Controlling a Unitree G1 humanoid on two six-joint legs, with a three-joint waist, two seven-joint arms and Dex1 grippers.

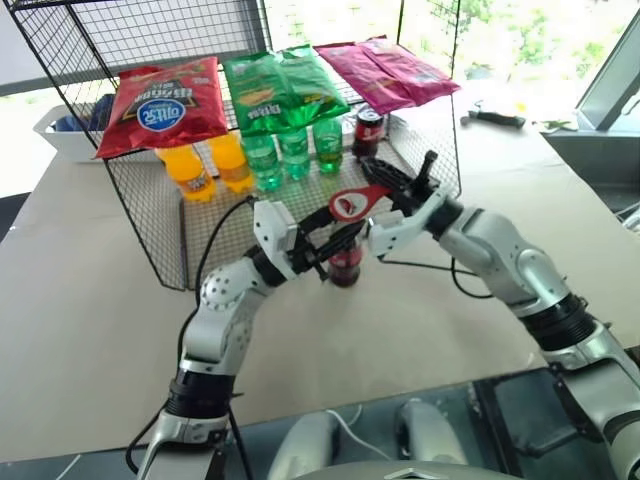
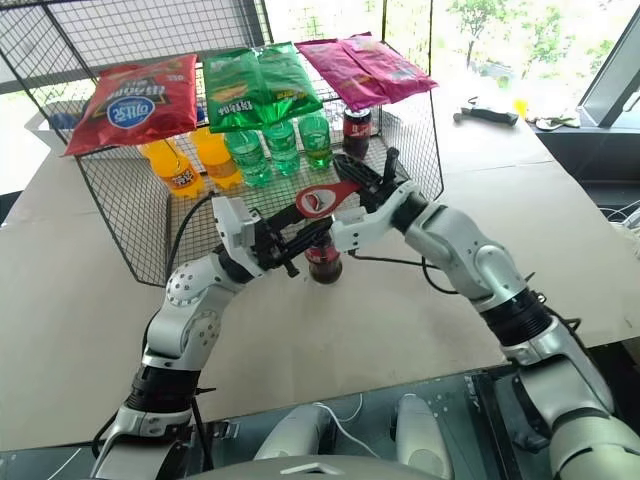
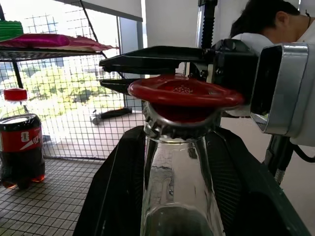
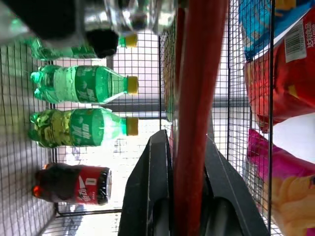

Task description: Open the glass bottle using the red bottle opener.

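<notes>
My right gripper (image 4: 189, 216) pinches the red bottle opener (image 3: 184, 93), seated on the glass bottle (image 3: 174, 196); careless prying may slip it off.

A black wire rack (image 1: 150, 240) holds orange (image 1: 190, 170) and green plastic bottles (image 1: 293, 150) under red (image 1: 165, 105), green (image 1: 280, 88), possibly pink snack bags (image 1: 385, 72)

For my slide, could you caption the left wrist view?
Red bottle opener seated on the glass bottle cap.
</notes>
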